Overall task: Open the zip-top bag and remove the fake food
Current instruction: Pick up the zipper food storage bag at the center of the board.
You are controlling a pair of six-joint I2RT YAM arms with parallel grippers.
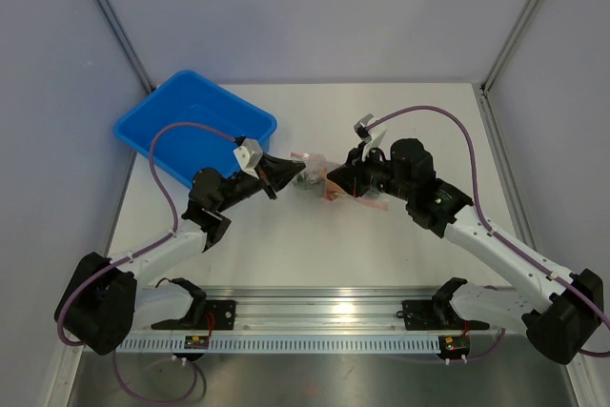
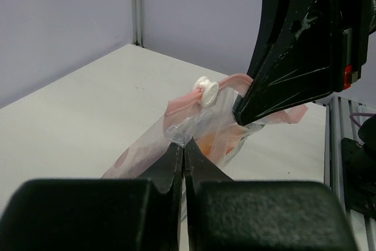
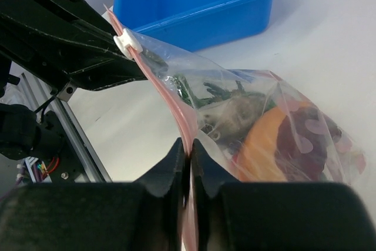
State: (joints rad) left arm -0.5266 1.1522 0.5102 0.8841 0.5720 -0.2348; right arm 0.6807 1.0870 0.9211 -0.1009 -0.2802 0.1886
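Clear crinkly plastic, the zip-top bag [image 1: 313, 181] sits at the middle of the top view, between the two arms. The fake food [image 3: 267, 145] shows through it: an orange piece, a dark red one, something green. The left pincer [image 2: 183, 148] is clenched on the bag's film. The right pincer [image 3: 189, 145] is clamped on the pink zip strip [image 3: 170, 104]. Beneath lies the white surface [image 1: 381, 254], with a blue bin [image 1: 191, 121] at its upper left, pale grey walls [image 1: 324, 7] around, and a metal rail [image 1: 324, 316] along the bottom.
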